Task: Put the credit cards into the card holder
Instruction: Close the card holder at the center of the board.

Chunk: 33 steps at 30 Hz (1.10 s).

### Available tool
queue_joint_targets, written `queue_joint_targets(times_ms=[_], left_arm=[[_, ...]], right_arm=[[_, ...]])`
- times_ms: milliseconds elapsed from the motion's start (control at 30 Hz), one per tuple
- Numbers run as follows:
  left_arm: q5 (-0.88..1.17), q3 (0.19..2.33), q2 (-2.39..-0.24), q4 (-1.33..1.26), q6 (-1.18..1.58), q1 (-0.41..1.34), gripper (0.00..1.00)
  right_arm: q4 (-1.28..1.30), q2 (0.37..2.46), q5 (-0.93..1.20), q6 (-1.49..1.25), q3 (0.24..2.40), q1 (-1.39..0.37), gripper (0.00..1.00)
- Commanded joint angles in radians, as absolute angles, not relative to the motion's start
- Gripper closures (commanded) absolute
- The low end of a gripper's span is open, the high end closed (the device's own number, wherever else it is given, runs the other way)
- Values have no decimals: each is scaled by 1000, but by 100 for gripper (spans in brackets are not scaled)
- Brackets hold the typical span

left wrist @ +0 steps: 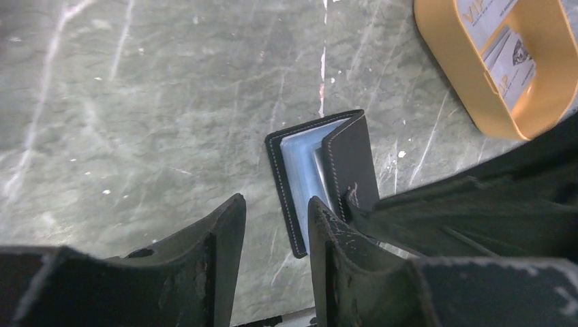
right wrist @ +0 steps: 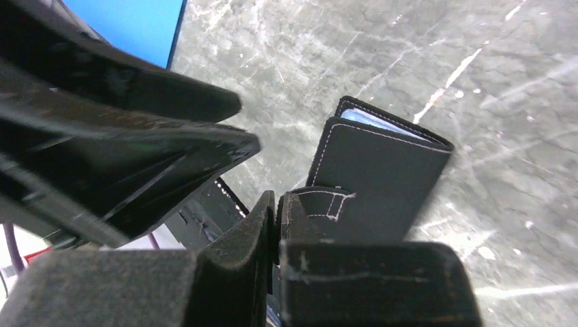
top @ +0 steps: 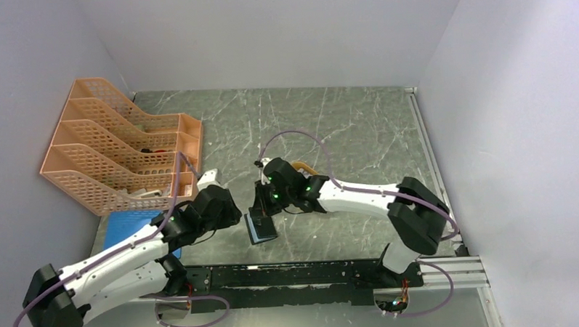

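**Overhead view.** Both arms reach toward the middle of the grey marbled table (top: 358, 132). I find the card holder (top: 260, 228) held up just below centre, with the left gripper (top: 234, 215) on its left and the right gripper (top: 262, 206) directly above it. An orange mesh file rack (top: 119, 151) fills the upper left. A blue pad (top: 129, 226) lies below the rack, partly under the left arm. An orange tray (top: 306, 166) shows behind the right wrist.

**Left wrist view.** The card holder sits at centre, partly open, with its black flap lifted and the bluish-grey inner pockets showing. The left gripper's jaws stand apart with nothing between them. Its right-hand finger (left wrist: 334, 252) is just beside the holder's lower left edge; I cannot tell whether it touches. The credit cards (left wrist: 508, 51) lie in the orange tray at the upper right, well apart from the holder, and I read "VIP" on them.

**Right wrist view.** The right gripper's jaws are pressed nearly together at bottom centre, pinching the lifted flap at its snap tab (right wrist: 326, 202). The holder extends up and to the right from the fingertips, and a sliver of blue pocket shows at its top edge. The left gripper is the dark mass at left. A corner of the blue pad shows at the upper left.
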<state>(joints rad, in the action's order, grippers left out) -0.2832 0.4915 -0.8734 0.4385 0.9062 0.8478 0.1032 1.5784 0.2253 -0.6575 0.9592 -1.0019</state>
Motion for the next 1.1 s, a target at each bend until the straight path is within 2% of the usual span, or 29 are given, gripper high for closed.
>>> queue_joint_targets(times_ms=[0, 67, 100, 233, 300, 400, 500, 633, 800, 1067], left_arm=[[-376, 521, -784, 586, 934, 850, 55], [-391, 525, -750, 612, 948, 849, 55], [-398, 529, -738, 629, 954, 850, 55], [-421, 547, -683, 661, 969, 850, 54], [-433, 557, -663, 668, 965, 849, 53], [-446, 577, -647, 683, 954, 850, 47], [-450, 596, -646, 695, 938, 850, 37], [-414, 608, -667, 677, 903, 850, 31], [-267, 568, -760, 545, 866, 849, 29], [-152, 526, -964, 368, 840, 850, 29]], right_arm=[[44, 1666, 248, -681, 1017, -1035, 100], [44, 1710, 272, -683, 1045, -1053, 100], [51, 1729, 281, -684, 1058, -1061, 97], [43, 1727, 300, -690, 1065, -1079, 56], [73, 1694, 291, -678, 1069, -1079, 43], [139, 1621, 271, -648, 1066, -1078, 29], [218, 1509, 209, -617, 1040, -1074, 27], [257, 1338, 114, -604, 932, -1045, 29], [271, 1301, 32, -626, 824, -1028, 50], [169, 1309, 19, -679, 736, -1028, 50]])
